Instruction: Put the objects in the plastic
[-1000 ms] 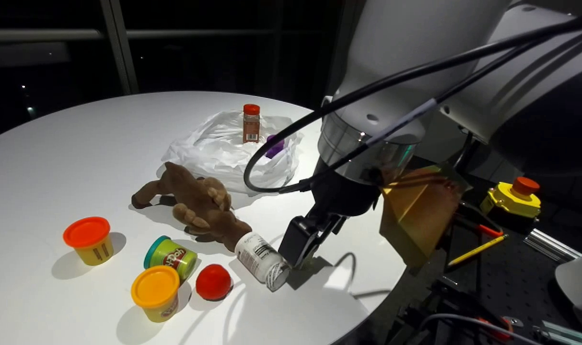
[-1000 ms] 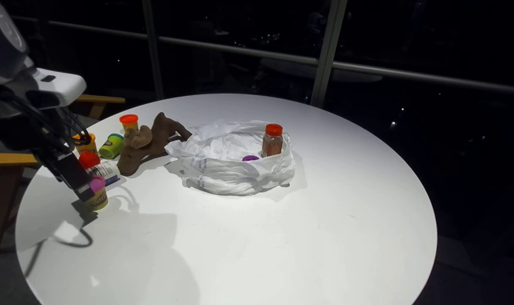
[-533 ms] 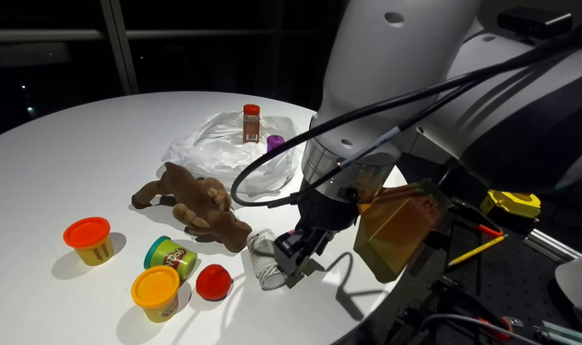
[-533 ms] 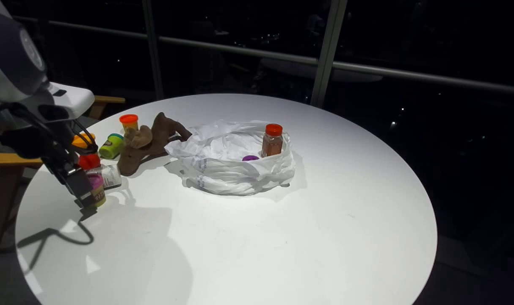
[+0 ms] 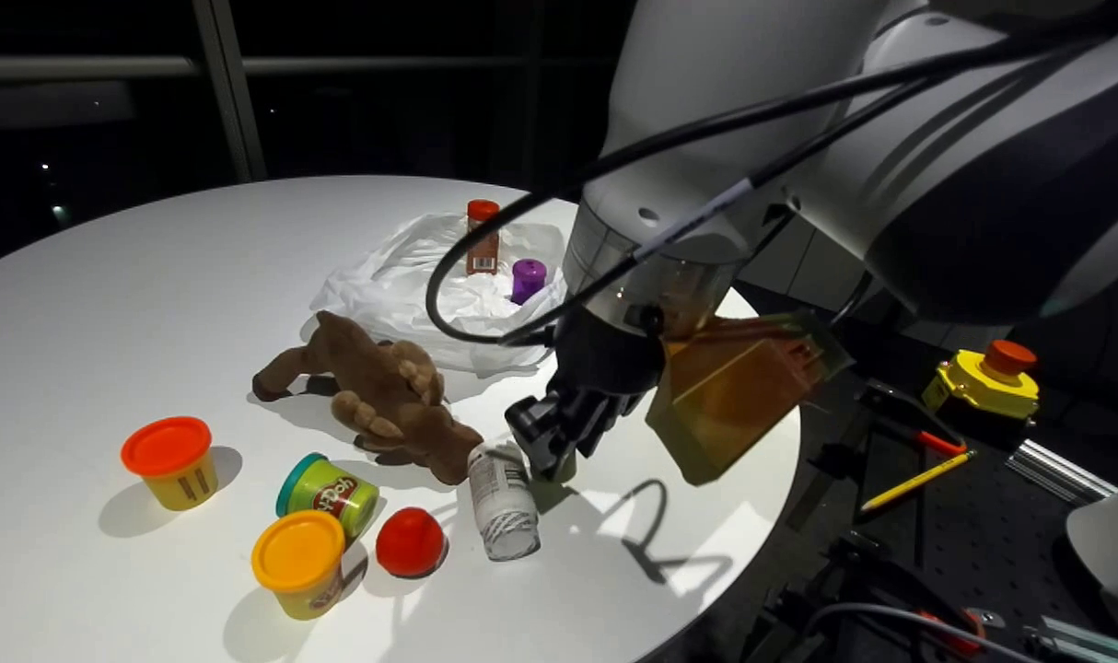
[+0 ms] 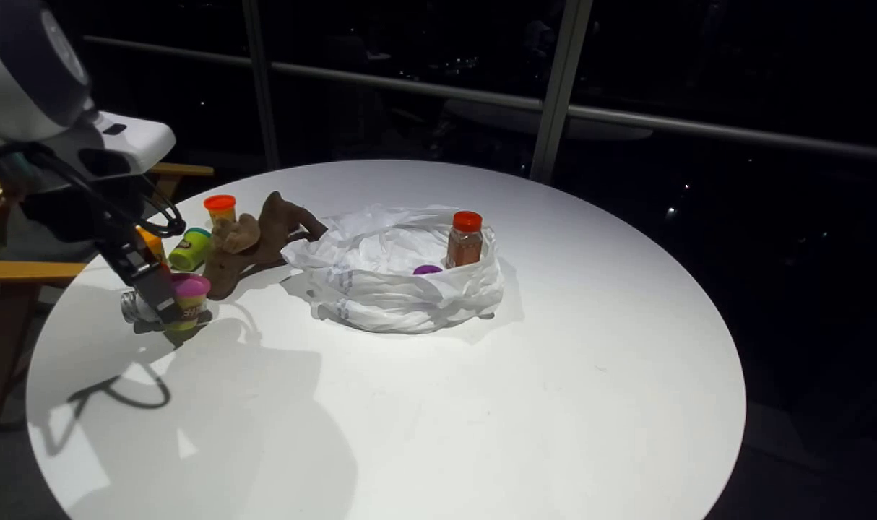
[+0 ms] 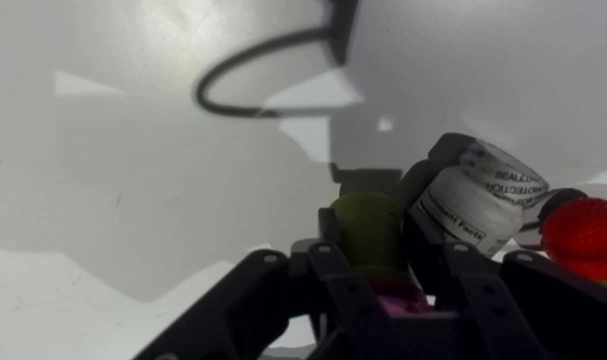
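My gripper [image 7: 371,230] is shut on a yellow tub [image 6: 186,312] with a pink lid; the tub looks tilted in the wrist view and seems just off the table, its shadow close beneath. Right beside the finger lies a white bottle [image 5: 504,502]. The plastic [image 5: 393,308], a wrinkled whitish bag, spreads open and holds a red-lidded jar [image 6: 465,242] and a purple tub [image 5: 528,282]. Next to it lies the brown plush animal [image 5: 366,378]. Nearer are a green tub [image 5: 338,497] on its side, an orange-lidded tub [image 5: 299,562], a red-lidded tub [image 5: 170,460] and a red round piece [image 5: 410,543].
Everything stands on a round white table [image 6: 554,404]. Off its edge are a yellow box with a red button [image 5: 987,382] and a pencil [image 5: 918,481]. A wooden chair [image 6: 34,272] is behind the arm, and black cables loop around the wrist.
My gripper has narrowed onto the pink-lidded tub and moved with it toward the plush animal and bag. The white bottle has swung round beside it. The other objects stayed put.
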